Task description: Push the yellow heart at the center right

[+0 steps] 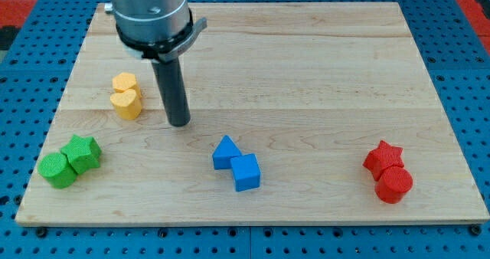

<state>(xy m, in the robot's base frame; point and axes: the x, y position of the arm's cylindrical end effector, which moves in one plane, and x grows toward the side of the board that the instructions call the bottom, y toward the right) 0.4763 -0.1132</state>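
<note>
The yellow heart [127, 103] lies at the board's left, touching a second yellow block [124, 83] just above it. My tip [178, 123] stands on the board a little to the right of the yellow heart and slightly below it, with a small gap between them. The rod rises from the tip to the arm's grey body at the view's top left.
A green star [83, 152] and a green cylinder [57, 169] touch at the lower left. A blue triangle [225, 152] and a blue cube [246, 172] touch at the lower middle. A red star [383, 158] and a red cylinder [393, 185] touch at the lower right. The wooden board [306, 75] lies on a blue pegboard.
</note>
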